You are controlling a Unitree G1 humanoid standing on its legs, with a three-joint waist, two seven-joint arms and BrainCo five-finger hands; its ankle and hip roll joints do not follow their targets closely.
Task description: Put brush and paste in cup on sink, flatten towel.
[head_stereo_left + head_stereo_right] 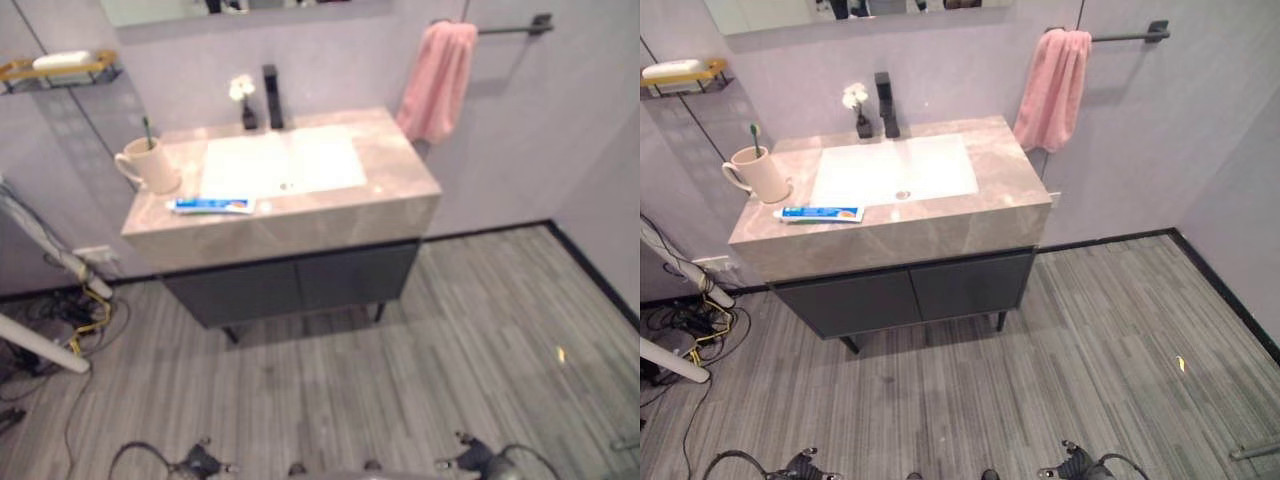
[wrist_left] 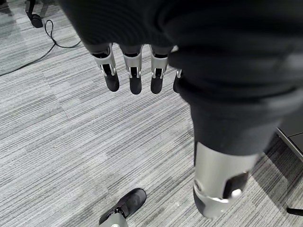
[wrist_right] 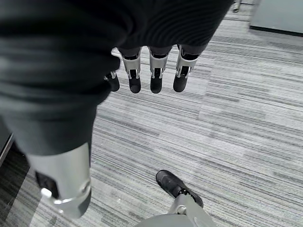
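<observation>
A cream cup [image 1: 152,165] stands at the left end of the stone sink counter [image 1: 400,190], with a green-headed toothbrush [image 1: 146,128] upright inside it. A blue and white toothpaste tube [image 1: 212,205] lies flat near the counter's front edge, just right of the cup. A pink towel [image 1: 438,80] hangs bunched over a dark rail [image 1: 512,27] on the wall to the right. My left hand [image 2: 135,71] and right hand [image 3: 156,71] hang low over the grey floor, far from the counter, fingers relaxed and holding nothing.
A white basin [image 1: 280,162] is set in the counter, with a black tap [image 1: 272,95] and a small flower vase [image 1: 243,100] behind it. A dark cabinet [image 1: 300,285] sits below. A wall shelf [image 1: 60,68] is at upper left. Cables and white poles [image 1: 50,330] lie on the floor at left.
</observation>
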